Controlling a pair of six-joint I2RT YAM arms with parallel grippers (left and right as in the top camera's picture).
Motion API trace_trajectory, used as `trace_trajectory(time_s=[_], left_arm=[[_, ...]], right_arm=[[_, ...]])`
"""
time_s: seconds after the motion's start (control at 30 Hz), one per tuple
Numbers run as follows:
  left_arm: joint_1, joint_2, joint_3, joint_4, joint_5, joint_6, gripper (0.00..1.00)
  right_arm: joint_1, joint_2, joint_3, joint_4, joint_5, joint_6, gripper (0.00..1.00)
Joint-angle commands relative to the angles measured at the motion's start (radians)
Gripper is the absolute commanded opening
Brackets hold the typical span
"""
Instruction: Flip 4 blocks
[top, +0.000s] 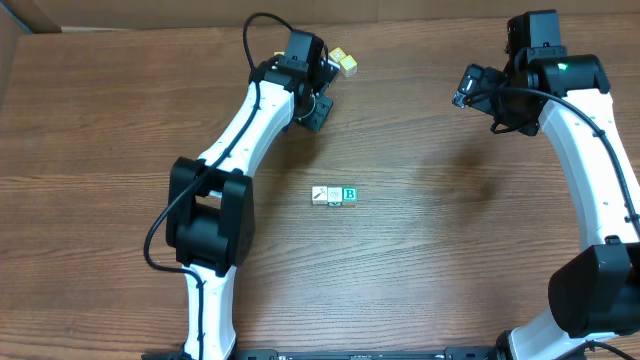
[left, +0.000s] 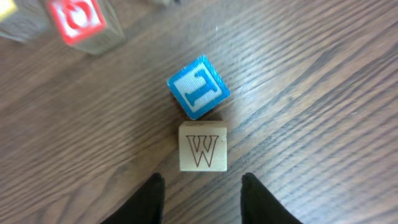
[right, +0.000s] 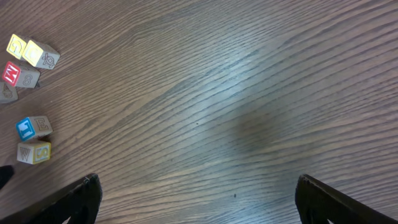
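My left claw (left: 202, 186), spread and empty, faces the pale wooden "W" cube (left: 203, 146) on the brown woodgrain desk (left: 323, 93), centred just ahead, touching the blue-printed wooden cube (left: 198, 87). My right claw (right: 198, 186): spread, well apart.

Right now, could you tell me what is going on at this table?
The left arm reaches to the far side, its jaws open just short of a W block that touches a blue-printed block. Three blocks sit in a row mid-table, one showing a green B. The right arm hovers aside, jaws wide open and empty.
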Motion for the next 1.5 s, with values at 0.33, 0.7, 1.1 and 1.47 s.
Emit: trace_trajectory(time_s=[0.33, 0.7, 1.1, 1.47], left_arm=[[0.005, 0.090, 0.024, 0.030, 0.021, -0.033, 0.61], [0.005, 0.148, 0.024, 0.070, 0.023, -0.034, 0.45], [0.005, 0.150, 0.031, 0.080, 0.023, -0.069, 0.28], [0.005, 0.050, 0.048, 0.045, 0.024, -0.139, 0.28]], right_arm=[[0.000, -0.012, 0.002, 0.005, -0.001, 0.005, 1.00], [0.000, -0.012, 0.002, 0.005, -0.001, 0.005, 1.00], [0.000, -0.012, 0.002, 0.005, -0.001, 0.005, 1.00], [0.000, -0.012, 0.002, 0.005, -0.001, 0.005, 1.00]])
